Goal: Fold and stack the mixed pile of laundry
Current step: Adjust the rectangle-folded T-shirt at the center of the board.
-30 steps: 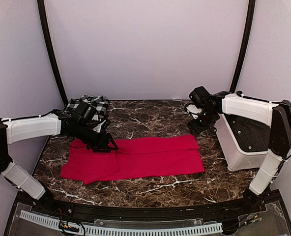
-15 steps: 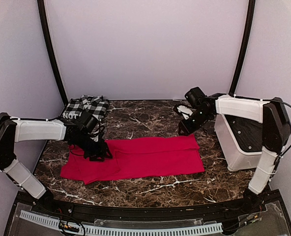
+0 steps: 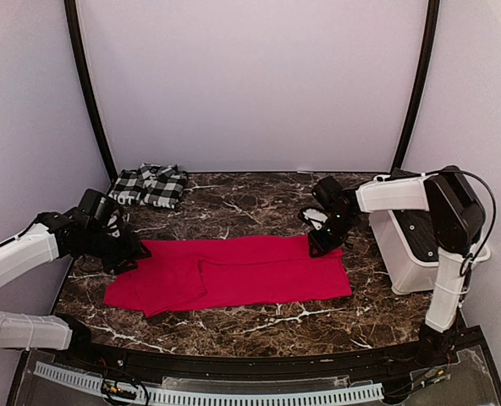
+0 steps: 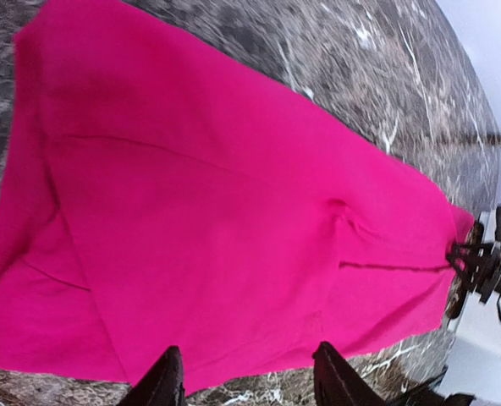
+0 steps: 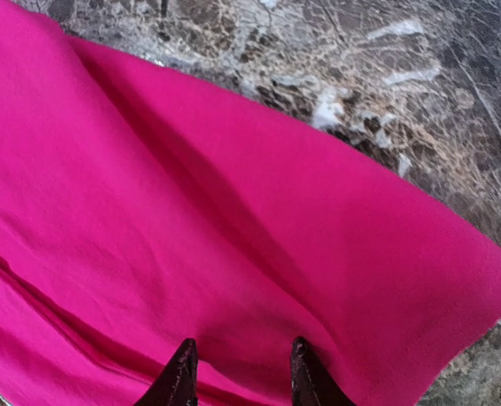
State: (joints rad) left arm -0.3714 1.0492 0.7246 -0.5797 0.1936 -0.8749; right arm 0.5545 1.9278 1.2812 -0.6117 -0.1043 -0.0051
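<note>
The plain bright red garment [image 3: 233, 272] lies spread flat across the middle of the table. The black-and-white checked garment [image 3: 149, 184] lies folded at the back left corner. My left gripper [image 3: 134, 256] is at the red garment's far left edge. In the left wrist view it [image 4: 249, 382] is open, its fingertips straddling the red cloth's [image 4: 217, 211] edge. My right gripper [image 3: 316, 247] is down on the red garment's far right corner. In the right wrist view it [image 5: 244, 376] is open, with a bulge of red cloth [image 5: 233, 211] between the tips.
A white plastic bin [image 3: 407, 264] stands at the right edge of the table, beside the right arm. The dark marble tabletop [image 3: 250, 203] shows behind and in front of the red garment. Purple walls close in the back and sides.
My left arm has drawn back to the left, from over the left part of the red garment to its left edge. My right gripper has come down and inward onto the red garment's far right corner.
</note>
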